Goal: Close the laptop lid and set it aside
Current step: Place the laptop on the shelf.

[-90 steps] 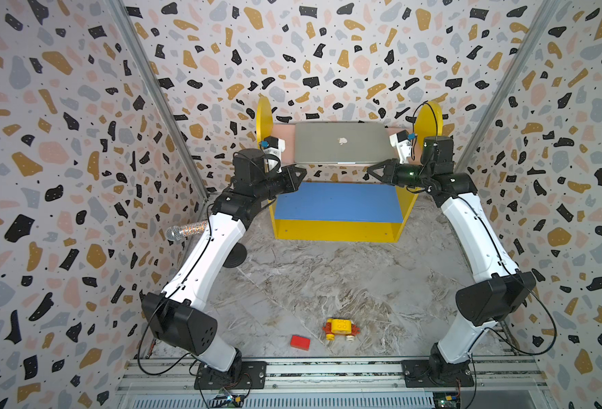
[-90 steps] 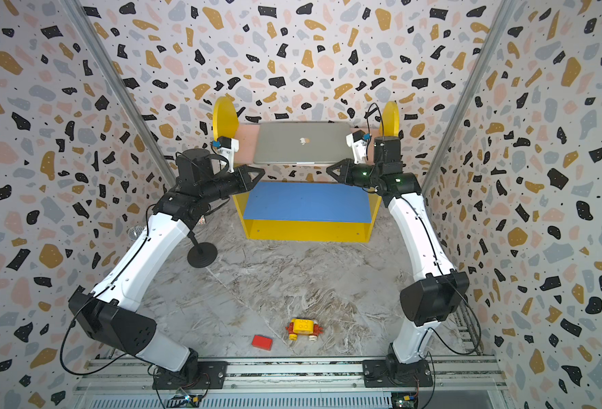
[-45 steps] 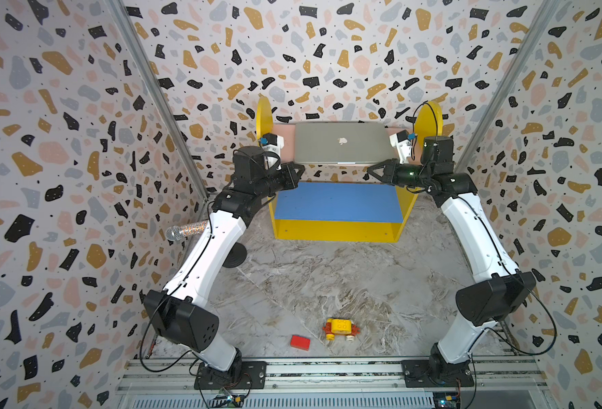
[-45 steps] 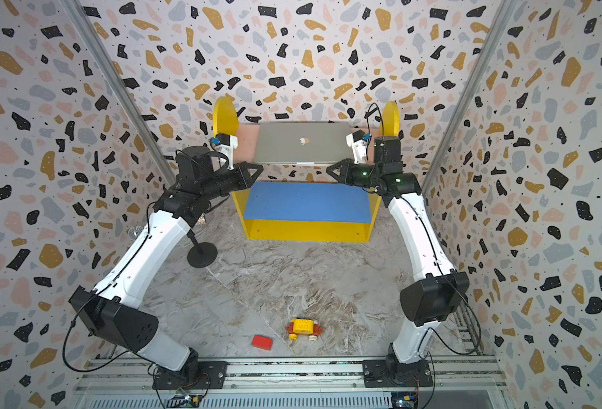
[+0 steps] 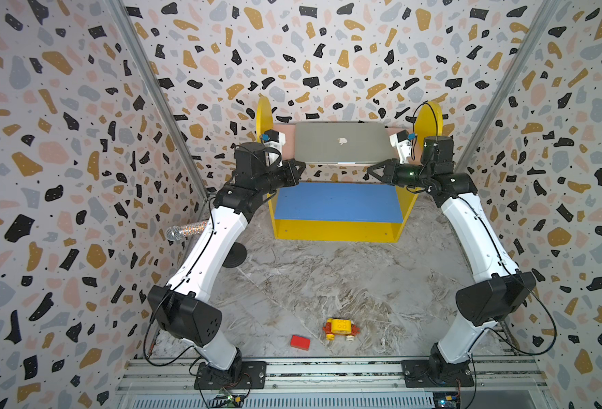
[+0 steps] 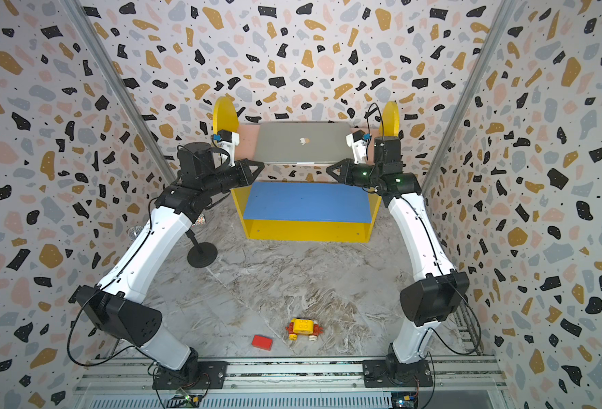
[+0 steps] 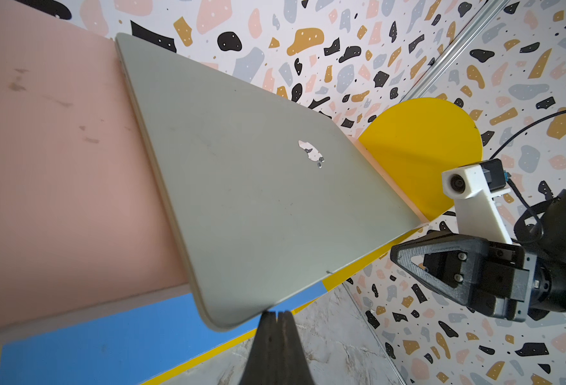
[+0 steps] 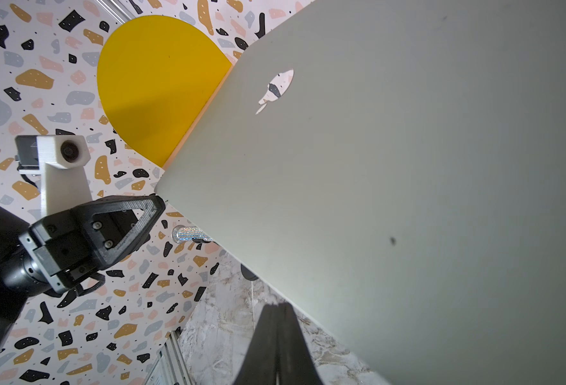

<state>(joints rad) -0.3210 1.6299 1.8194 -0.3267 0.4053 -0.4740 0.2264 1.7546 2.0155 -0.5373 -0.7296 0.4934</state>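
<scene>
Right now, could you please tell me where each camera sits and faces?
Top views: high above the base rail, looking down at the closed laptop; the left arm and right arm show.
Left wrist: on the left arm, facing the laptop lid; its shut left gripper and the right gripper show.
Right wrist: on the right arm, facing the lid from the opposite side; both grippers show.
Shared: every view shows the lid's logo.

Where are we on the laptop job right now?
Done: the laptop lid is shut, logo up, and the laptop lies on the pink shelf, apparently set aside. In hand: nothing; the left gripper and right gripper are shut and empty at its front corners. Left: likely only drawing both arms away.
</scene>
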